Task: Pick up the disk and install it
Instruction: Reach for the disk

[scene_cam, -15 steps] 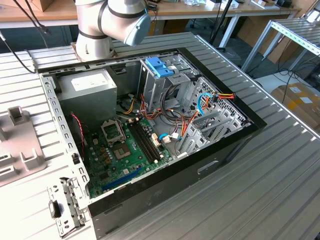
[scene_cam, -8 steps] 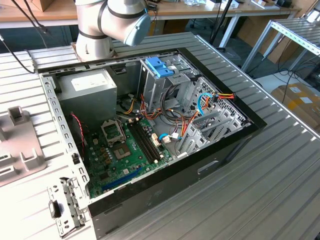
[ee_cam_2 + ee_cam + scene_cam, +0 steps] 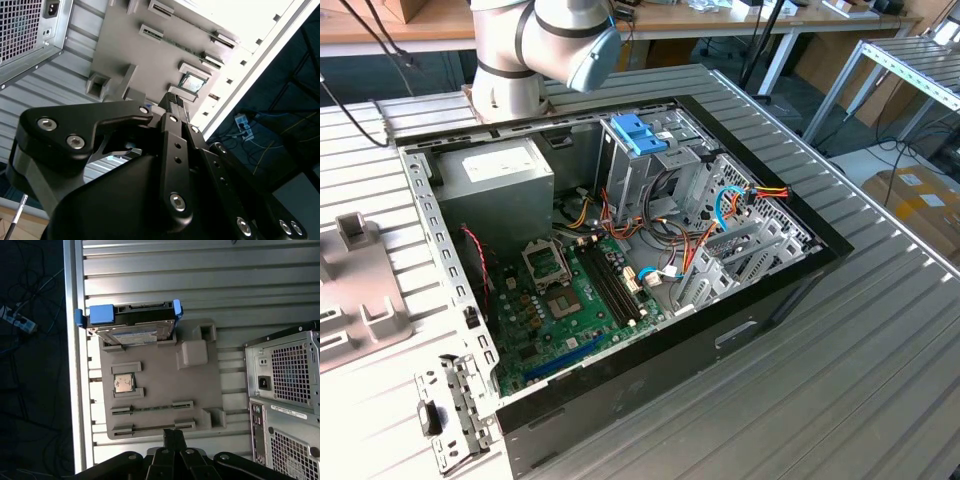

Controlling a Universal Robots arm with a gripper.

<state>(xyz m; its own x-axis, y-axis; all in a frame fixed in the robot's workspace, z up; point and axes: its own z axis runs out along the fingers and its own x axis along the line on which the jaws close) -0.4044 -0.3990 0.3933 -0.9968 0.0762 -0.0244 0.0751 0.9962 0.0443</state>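
Rigid, probably weighty and shock-sensitive, the disk [image 3: 132, 322] suits a grip across its blue-railed sides; the fingers [image 3: 169, 439] seem closed and empty.

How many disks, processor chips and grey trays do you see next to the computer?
disk: 1
processor chip: 1
grey tray: 1
Total: 3

Picture edges cut off the arm [image 3: 540, 50] and the end effector [image 3: 173, 432].
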